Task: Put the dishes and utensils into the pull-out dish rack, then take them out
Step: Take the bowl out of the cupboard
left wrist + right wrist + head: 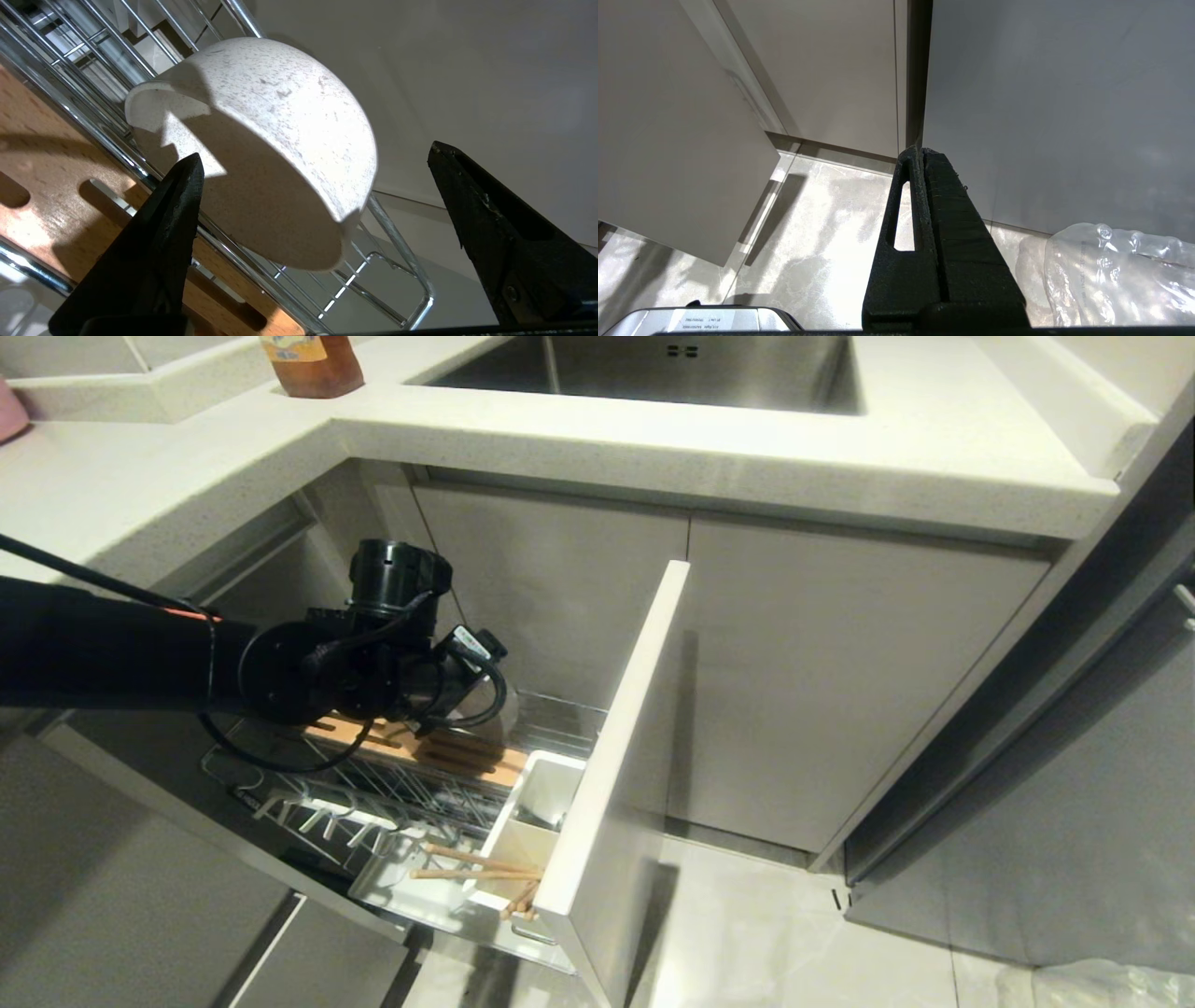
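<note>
Bowl (261,154) is sitting tilted on the dish rack (402,261) wires; left tool (317,186), spread, is straddling it. Next: close or retreat; unclear.

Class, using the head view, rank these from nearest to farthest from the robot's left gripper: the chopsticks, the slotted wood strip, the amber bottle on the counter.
1. Slotted wood strip: directly beneath the left gripper, inside the pull-out dish rack.
2. Chopsticks: at the rack's front end, lying across the white utensil box.
3. Amber bottle: up on the counter, beside the sink.

Bowl (261,154) in dish rack (392,784)
</note>
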